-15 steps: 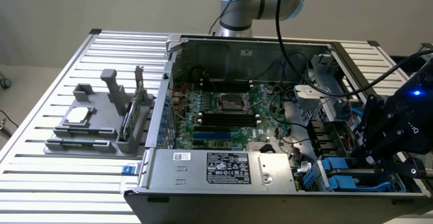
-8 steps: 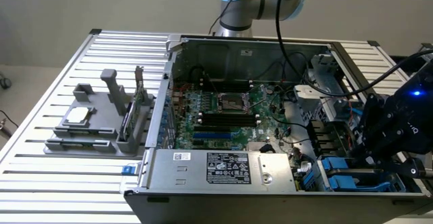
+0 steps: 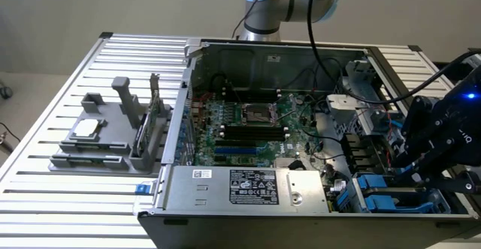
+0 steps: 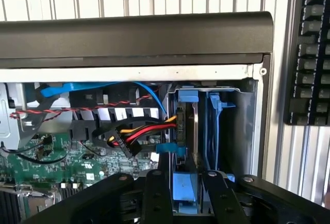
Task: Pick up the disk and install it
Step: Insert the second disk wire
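Disk (image 4: 186,131), blue-framed metal slab, upright in bay (image 4: 242,131)

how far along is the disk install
Mostly done, it seems: the silver-grey metal disk in its blue plastic carrier stands upright inside the open computer case's drive bay. The black gripper straddles the carrier's blue end; a grip isn't clear. Left: confirming the disk is fully seated, which can't be judged.

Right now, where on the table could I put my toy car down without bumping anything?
The slatted table is bare in front of the grey holder, and behind it toward the far edge. Inside the computer case it is crowded: cables, the green board, and blue brackets beside the gripper.
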You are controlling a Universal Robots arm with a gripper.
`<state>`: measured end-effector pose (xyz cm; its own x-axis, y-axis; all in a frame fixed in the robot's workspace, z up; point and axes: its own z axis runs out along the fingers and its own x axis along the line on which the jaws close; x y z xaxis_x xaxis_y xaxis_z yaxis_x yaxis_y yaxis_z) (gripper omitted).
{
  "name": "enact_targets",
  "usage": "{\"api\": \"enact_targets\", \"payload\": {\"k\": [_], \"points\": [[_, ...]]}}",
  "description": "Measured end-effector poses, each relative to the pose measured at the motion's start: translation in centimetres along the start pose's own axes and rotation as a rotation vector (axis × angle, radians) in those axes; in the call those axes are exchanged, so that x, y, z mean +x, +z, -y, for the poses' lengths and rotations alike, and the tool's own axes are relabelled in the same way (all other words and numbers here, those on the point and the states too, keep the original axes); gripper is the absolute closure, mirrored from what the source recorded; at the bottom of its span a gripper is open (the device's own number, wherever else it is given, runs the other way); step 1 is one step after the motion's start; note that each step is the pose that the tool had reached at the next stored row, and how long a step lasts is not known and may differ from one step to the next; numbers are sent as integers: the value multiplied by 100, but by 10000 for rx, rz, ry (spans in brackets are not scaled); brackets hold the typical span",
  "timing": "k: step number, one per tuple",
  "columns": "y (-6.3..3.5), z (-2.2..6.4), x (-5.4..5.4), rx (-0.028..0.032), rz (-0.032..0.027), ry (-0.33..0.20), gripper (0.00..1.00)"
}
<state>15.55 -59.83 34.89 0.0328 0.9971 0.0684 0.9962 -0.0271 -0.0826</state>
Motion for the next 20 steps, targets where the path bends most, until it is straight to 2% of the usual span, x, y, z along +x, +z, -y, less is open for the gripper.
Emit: {"api": "enact_targets", "payload": {"k": [10,20], "points": [[-102,161,3,0,1,-1,69],[-172,259,52,1,1,-1,69]]}}
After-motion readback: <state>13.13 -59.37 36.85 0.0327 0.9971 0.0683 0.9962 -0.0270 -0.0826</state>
